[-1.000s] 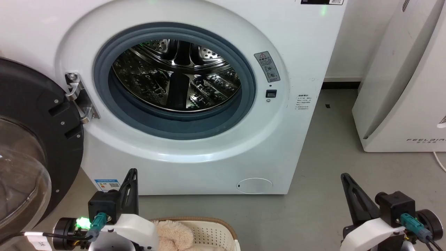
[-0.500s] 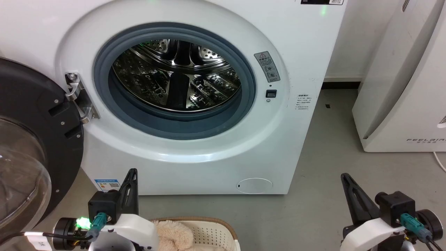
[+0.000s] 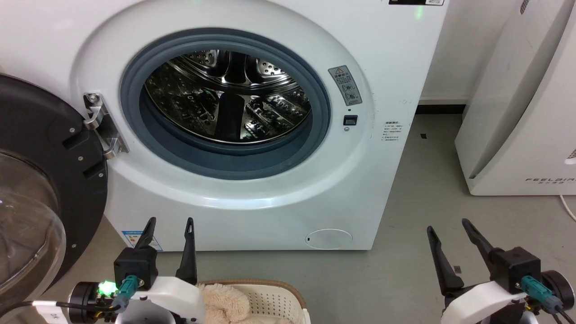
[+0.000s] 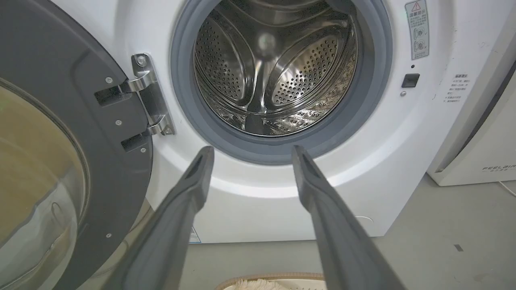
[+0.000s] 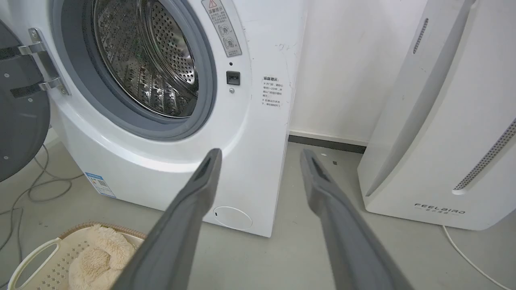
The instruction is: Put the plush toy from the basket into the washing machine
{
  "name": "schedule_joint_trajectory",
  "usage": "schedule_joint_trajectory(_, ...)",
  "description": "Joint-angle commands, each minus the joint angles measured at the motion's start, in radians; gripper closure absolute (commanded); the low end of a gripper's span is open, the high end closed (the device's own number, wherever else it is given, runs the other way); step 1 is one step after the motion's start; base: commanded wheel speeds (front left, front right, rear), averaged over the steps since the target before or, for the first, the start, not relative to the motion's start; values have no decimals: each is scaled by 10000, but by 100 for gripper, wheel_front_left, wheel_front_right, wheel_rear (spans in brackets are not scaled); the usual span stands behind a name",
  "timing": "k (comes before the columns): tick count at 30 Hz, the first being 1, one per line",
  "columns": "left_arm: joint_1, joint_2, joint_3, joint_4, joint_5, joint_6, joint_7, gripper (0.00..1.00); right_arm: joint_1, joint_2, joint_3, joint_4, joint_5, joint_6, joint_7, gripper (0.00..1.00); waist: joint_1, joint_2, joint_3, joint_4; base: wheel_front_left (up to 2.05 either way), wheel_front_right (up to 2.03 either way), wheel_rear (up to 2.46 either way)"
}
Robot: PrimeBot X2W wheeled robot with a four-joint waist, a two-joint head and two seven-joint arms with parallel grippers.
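The left gripper (image 3: 170, 222) hangs at the lower left of the head view, its two dark fingers spread well apart with nothing between them. The right gripper (image 3: 447, 226), at the lower right, is likewise spread wide and holds nothing. The plush toy (image 3: 222, 303) lies in the basket (image 3: 275, 302), its shaggy cream fur bunched toward the basket's left side (the left arm's white housing covers part of it in the head view). The basket stands on the grey floor (image 3: 405, 270) in front of the washing machine (image 3: 252, 207), nearer the left gripper than the right. The machine's black-framed glass door (image 3: 45, 135) is swung open to the left on its steel hinge (image 3: 101, 126), and the shiny drum (image 3: 225, 99) shows behind the grey gasket (image 3: 234, 164). A white slanted appliance (image 3: 517, 135) stands to the right of the machine, apart from it.
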Motion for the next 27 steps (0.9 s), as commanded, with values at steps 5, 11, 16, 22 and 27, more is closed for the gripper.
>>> schedule_joint_trajectory(5, -102, 0, -78, 170, -77, 162, -175, 0, -52, 0, -89, -159, 158, -1, -191, 0, 0, 0, 85, 7, 0, 0, 0)
schedule_joint_trajectory(11, -338, 7, -135, 610, -75, 198, -301, 0, -160, 0, -161, -281, 254, -1, -316, 0, 0, 0, 314, 7, 0, 0, 0)
schedule_joint_trajectory(16, -658, 14, -159, 1208, -118, 197, -405, 0, -313, 0, -213, -407, 316, -2, -420, 0, 0, 0, 634, -22, 0, 0, 0)
schedule_joint_trajectory(22, -1060, 32, -178, 1879, -160, 197, -509, 0, -522, -1, -271, -557, 384, -2, -523, 0, 0, 0, 1052, -59, 0, 0, 0)
schedule_joint_trajectory(27, -1496, 67, -201, 2668, -213, 176, -614, 0, -750, -1, -335, -721, 443, -3, -628, 0, 0, 0, 1531, -108, 0, 0, 0)
